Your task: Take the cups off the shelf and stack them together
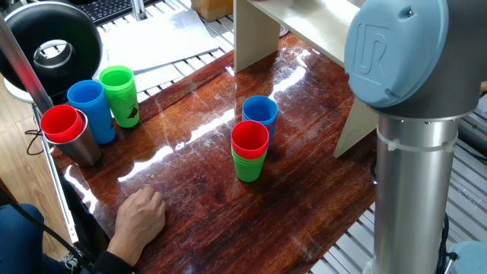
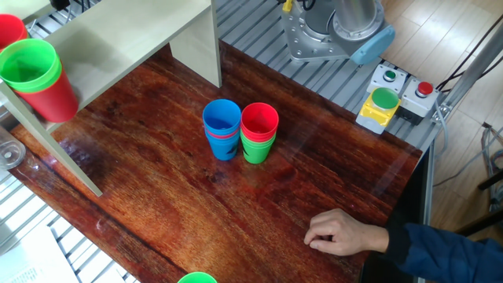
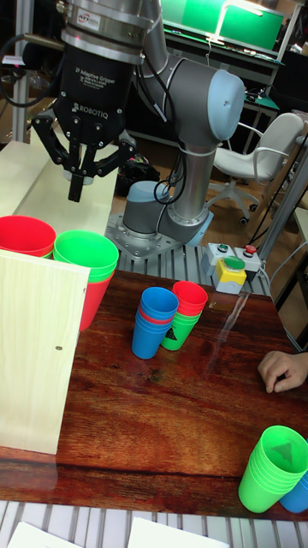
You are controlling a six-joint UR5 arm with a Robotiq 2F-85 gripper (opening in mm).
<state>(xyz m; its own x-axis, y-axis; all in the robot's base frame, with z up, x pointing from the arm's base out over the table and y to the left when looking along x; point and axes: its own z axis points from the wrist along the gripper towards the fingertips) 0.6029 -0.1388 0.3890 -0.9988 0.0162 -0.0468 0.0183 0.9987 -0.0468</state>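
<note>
My gripper [image 3: 81,181] hangs high over the cream shelf [image 3: 38,351], well above the cups; its fingers look shut with nothing between them. It is out of view in both other views. At the shelf's [image 2: 118,39] near corner stands a green cup [image 2: 30,63] nested in a red cup [image 2: 61,101], with another red cup [image 3: 26,235] beside them. On the table's middle stand two short stacks side by side: a blue-topped stack [image 2: 222,126] [image 1: 259,113] and a red-over-green stack [image 2: 259,132] [image 1: 249,148].
A person's hand [image 1: 141,217] [image 2: 338,234] rests on the table's edge. Near it stand a green cup [image 1: 119,91], a blue cup [image 1: 91,108] and a red cup in a grey metal tumbler [image 1: 82,148]. A button box [image 2: 385,102] sits beside the robot base.
</note>
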